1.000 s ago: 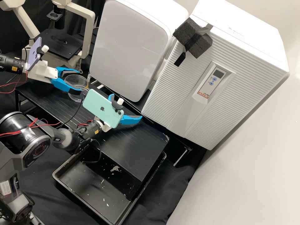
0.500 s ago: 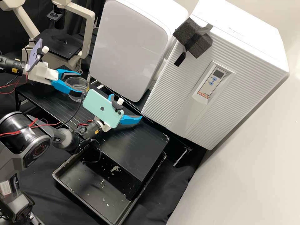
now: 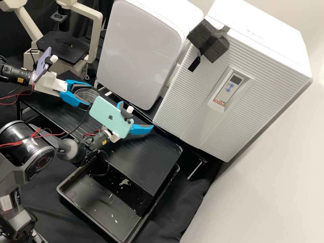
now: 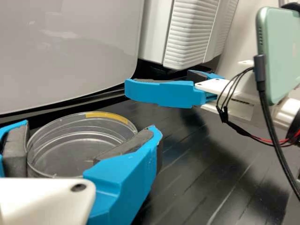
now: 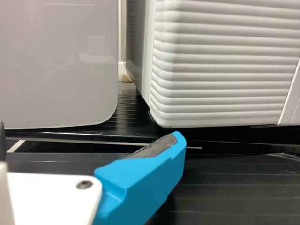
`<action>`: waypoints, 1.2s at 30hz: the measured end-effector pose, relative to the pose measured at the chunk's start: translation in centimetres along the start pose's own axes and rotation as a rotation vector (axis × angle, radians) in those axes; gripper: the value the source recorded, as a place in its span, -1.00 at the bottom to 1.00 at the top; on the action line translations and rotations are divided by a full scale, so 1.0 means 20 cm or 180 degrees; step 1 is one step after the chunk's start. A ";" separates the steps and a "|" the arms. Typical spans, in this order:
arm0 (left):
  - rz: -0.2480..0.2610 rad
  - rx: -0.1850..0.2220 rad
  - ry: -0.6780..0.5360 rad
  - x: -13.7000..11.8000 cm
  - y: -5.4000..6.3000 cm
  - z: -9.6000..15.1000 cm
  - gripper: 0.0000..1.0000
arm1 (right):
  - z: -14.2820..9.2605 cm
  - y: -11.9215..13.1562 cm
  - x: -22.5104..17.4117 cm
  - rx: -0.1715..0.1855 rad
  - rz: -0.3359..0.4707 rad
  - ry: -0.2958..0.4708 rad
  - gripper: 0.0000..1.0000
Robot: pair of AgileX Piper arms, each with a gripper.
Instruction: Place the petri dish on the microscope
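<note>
Since a second ago, the left tool has slid a little way across the table, toward the green phone, and the petri dish has gone along with it. Closest to me there's the black tray, specked with white bits, at the table's near side. Just past it the right tool hangs above the table, wide apart and with nothing in it, the green phone mounted behind its fingers. Beyond that, the left tool is closed around the clear dish, a pad at either side, low over the table and well apart from the microscope. Farther back stand the microscope, its dark stage bare, a smooth white unit and the ribbed white cabinet.
</note>
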 end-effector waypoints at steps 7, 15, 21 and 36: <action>-0.0009 -0.0038 0.0035 0.00 -0.01 -0.01 -1.00 | 0.00 0.00 0.00 0.0000 0.0000 0.0000 1.00; -0.0033 -0.0042 0.0054 0.00 -0.02 -0.01 -1.00 | 0.00 0.00 0.00 0.0000 0.0000 0.0000 1.00; -0.0043 0.0000 0.0047 -0.01 -0.04 -0.02 1.00 | 0.00 0.00 0.00 0.0000 0.0000 0.0000 1.00; -0.0045 0.0018 0.0029 -0.03 -0.05 -0.02 1.00 | 0.00 0.00 0.00 0.0000 0.0000 0.0000 1.00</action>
